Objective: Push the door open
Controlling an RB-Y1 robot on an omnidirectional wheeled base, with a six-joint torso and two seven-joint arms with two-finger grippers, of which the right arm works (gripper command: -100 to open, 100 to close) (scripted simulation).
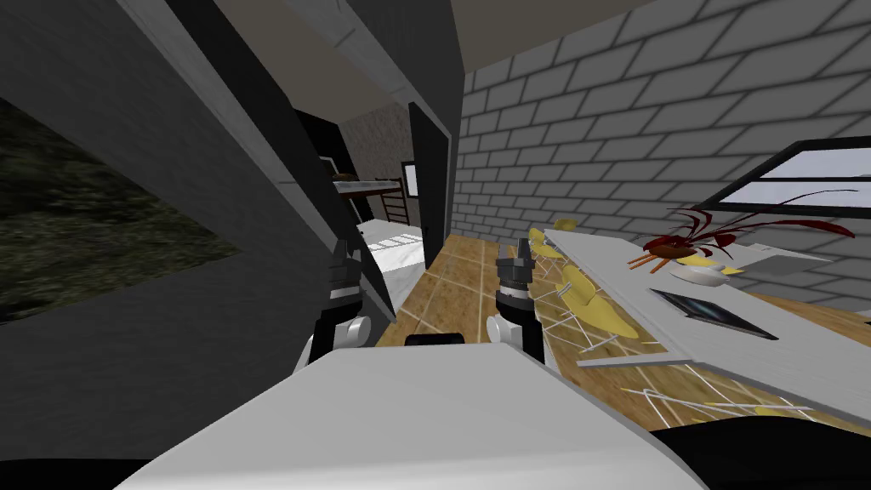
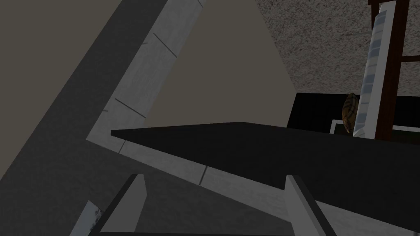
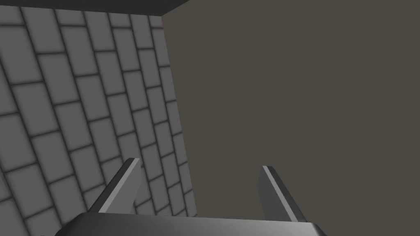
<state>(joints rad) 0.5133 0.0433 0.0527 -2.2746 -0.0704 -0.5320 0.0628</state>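
Observation:
The dark door [image 1: 272, 145] stands ajar in its pale grey frame [image 1: 213, 111], slanting across my left side. My left gripper [image 1: 344, 255] is raised right at the door's lower free edge; whether it touches the door I cannot tell. In the left wrist view its fingers [image 2: 137, 196] stand open [image 2: 215, 178] just short of the door's dark slab [image 2: 266, 155], with the pale frame [image 2: 139, 82] behind. My right gripper [image 1: 517, 255] is held up over the wooden floor, apart from the door, and is open [image 3: 199, 164] with nothing in it.
Through the gap a bunk bed [image 1: 366, 187] and a white floor [image 1: 395, 247] show. On my right stands a long white table [image 1: 646, 306] with yellow chairs [image 1: 587, 293], a dark tablet [image 1: 710, 310] and a red plant [image 1: 680, 247]. A grey brick wall [image 1: 595, 128] runs behind.

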